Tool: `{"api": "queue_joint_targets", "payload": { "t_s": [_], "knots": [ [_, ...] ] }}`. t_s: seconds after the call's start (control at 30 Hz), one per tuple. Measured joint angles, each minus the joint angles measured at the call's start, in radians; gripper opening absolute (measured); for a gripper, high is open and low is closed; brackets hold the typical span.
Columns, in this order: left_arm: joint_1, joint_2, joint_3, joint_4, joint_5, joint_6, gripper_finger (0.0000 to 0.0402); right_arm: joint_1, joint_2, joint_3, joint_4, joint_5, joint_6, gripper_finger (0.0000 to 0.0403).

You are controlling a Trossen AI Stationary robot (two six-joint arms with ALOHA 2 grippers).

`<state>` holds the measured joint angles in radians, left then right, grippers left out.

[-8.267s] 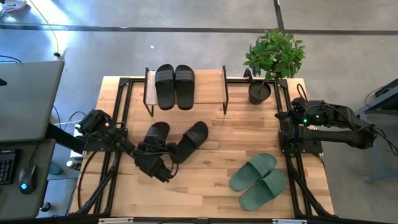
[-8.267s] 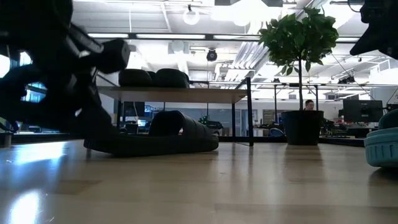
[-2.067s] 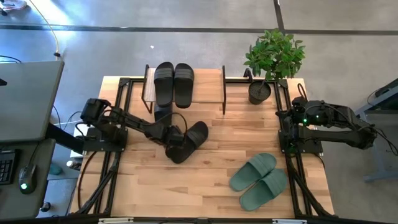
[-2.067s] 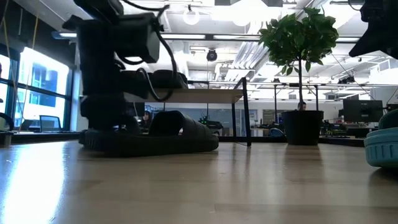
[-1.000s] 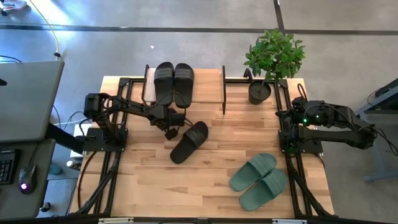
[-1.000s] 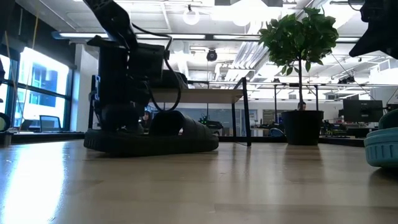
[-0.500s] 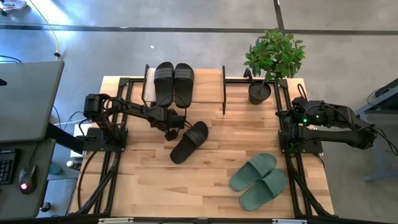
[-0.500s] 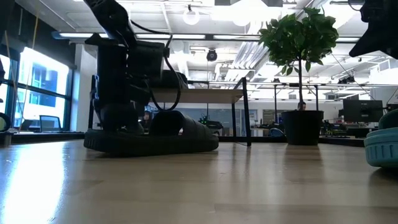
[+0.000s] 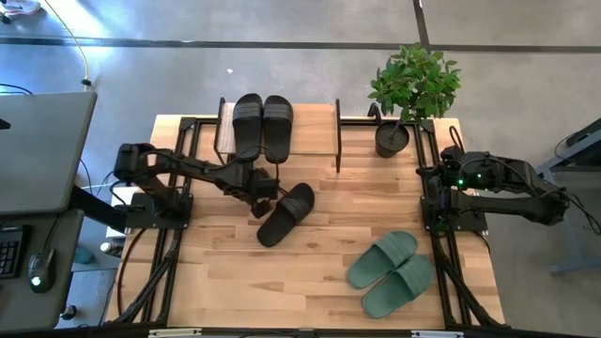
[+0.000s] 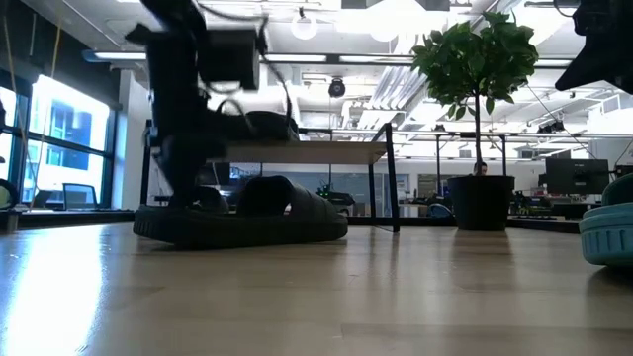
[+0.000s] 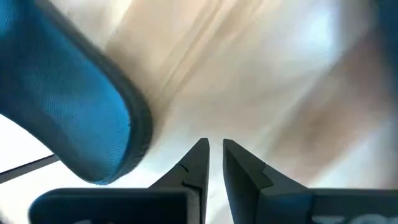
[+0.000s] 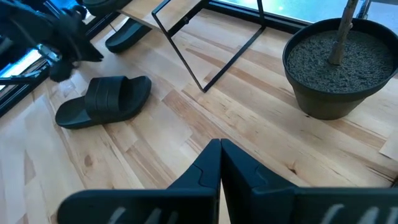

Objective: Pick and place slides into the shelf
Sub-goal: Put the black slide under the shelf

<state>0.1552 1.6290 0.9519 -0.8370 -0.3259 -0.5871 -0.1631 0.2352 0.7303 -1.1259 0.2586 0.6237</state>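
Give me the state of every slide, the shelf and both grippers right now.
Black pair: flat on the shelf top.
Third black slide: on the table, under the shelf.
Fourth black slide: loose on the table, angled.
Green pair: on the table, side by side.
Shelf: upright, right half bare.
Left gripper: slightly open, empty.
Right gripper: shut, empty.

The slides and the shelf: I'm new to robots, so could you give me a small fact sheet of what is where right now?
shelf top: black pair
under shelf: third black slide, shown in the right wrist view
on table: loose black slide; green pair
left claw: beside the loose black slide, slightly open, holding nothing
right claw: shut, waiting at the table's right edge
potted plant: far right corner
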Motion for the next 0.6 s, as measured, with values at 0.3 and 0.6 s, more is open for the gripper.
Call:
{"api": "queue_joint_targets", "payload": {
  "t_s": [0.3,0.6],
  "knots": [
    [-0.135,-0.155,0.118,0.058,0.074,0.033,0.0051,0.0,0.0,0.0,0.0,0.0,-0.004,0.0],
    [-0.303,-0.174,0.134,0.329,0.168,0.336,0.0051,0.0,0.0,0.0,0.0,0.011,-0.022,0.0]
  ]
}}
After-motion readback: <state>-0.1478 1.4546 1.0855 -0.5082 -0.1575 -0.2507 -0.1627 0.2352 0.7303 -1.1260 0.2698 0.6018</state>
